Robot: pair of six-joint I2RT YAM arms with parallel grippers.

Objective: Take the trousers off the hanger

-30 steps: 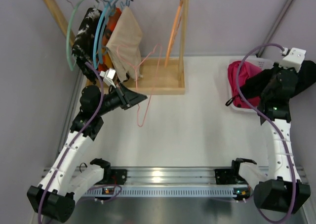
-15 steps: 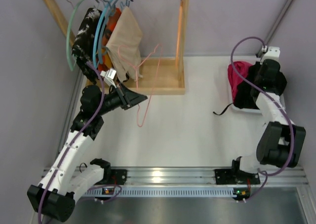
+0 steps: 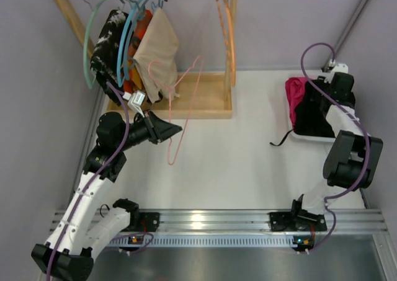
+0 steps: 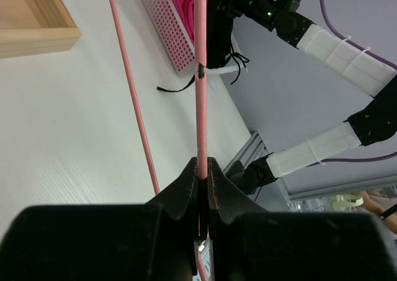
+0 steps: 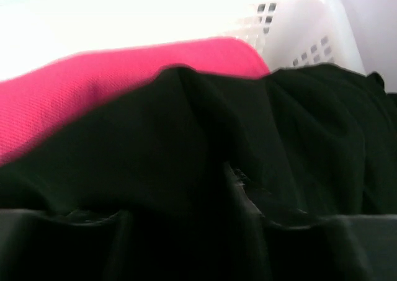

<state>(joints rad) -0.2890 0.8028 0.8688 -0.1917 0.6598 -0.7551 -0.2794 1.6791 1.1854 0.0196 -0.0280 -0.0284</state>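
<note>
**Trousers in the basket, hanger bare**

Trousers first: the black pair (image 3: 308, 116) lies heaped inside the white basket (image 3: 312, 138), pressed up against the pink pair (image 3: 293, 90) that fills the basket's far corner. One thin black drawstring (image 3: 281, 139) spills over the basket's near rim onto the table (image 3: 248, 169).

The right end effector (image 3: 317, 104) is down inside the basket, right on the black cloth. Its wrist camera shows dark folds with pink and the white basket behind them, so I cannot tell whether its fingers are spread or closed.

Well away from the basket, toward the wooden rack (image 3: 205, 110), the left end effector (image 4: 201, 169) is pinched tight on the wire of a pink hanger (image 3: 184, 82). The hanger hangs free above the table with nothing on it.

To my eye the removal itself is done, and the step in hand is letting go cleanly. The right arm should spread its fingers fully before it rises. It should then lift straight up out of the basket rather than sideways, because loose cloth and cords catch easily and could come out with it. The left arm need only hold the hanger steady, well apart from the basket.
</note>
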